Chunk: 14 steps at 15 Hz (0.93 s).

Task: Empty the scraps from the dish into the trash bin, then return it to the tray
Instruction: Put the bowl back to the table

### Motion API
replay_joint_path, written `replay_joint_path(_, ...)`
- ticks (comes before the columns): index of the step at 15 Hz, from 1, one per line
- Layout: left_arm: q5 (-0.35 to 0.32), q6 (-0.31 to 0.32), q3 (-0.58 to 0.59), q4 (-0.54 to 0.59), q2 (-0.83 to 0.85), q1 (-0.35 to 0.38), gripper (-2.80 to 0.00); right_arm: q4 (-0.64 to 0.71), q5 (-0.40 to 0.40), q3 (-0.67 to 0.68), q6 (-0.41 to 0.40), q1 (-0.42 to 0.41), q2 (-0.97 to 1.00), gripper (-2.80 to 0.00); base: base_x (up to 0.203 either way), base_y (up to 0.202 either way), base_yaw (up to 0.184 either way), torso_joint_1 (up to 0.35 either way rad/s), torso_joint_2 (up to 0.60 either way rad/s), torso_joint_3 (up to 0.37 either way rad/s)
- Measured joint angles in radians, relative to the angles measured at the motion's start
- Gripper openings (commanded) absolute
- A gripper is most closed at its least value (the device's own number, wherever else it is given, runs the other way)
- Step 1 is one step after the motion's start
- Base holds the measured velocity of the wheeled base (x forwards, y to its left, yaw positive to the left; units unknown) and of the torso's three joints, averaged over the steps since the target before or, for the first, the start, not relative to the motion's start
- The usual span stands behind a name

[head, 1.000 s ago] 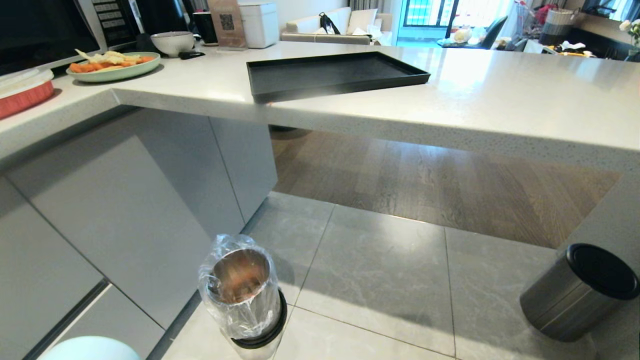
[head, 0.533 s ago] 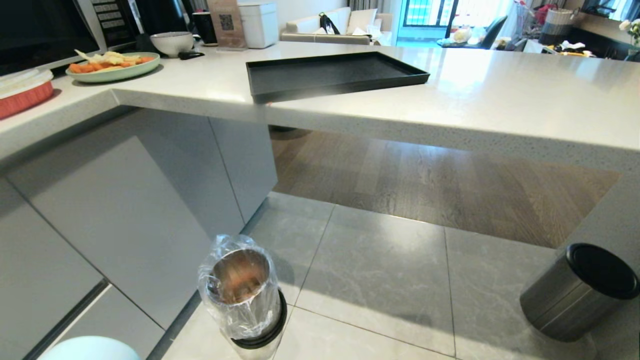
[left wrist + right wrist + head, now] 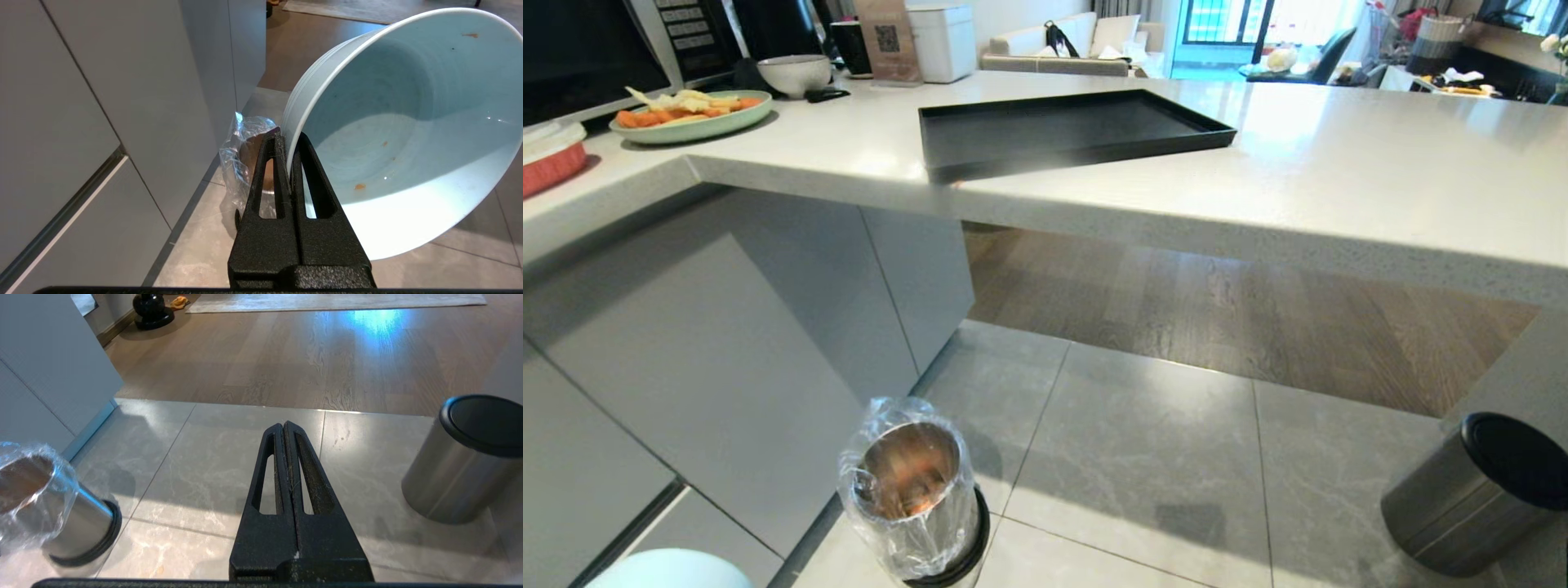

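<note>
Grey stone floor tiles (image 3: 196,261) are lying below; the left gripper (image 3: 288,141) is pinching the smooth, round dish (image 3: 404,134) by its rim, just beside the crinkly-lined trash bin (image 3: 245,163).

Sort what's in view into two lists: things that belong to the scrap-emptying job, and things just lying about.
Job:
- pale blue bowl, gripped at its rim by the left gripper, only specks left inside
- lined steel trash bin, orange scraps inside
- black tray on the counter

Lying about:
- green plate of food
- greyish-white bowl
- black-topped steel cylinder
- right gripper, idle, jaws shut
</note>
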Motion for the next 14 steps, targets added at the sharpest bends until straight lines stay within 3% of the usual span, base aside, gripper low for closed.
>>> replay_joint_path(7,0.000,0.000,-0.001,0.000,0.000,0.000,-2.80,0.000,0.000,0.000,-0.001,0.000,0.000,-2.80,0.182,0.000,0.002,0.003,0.00,0.002)
replay_joint_path(14,0.000,0.000,-0.001,0.000,0.000,0.000,-2.80,0.000,0.001,0.000,0.000,0.000,0.000,-2.80,0.000,0.000,0.000,0.000,0.00,0.000)
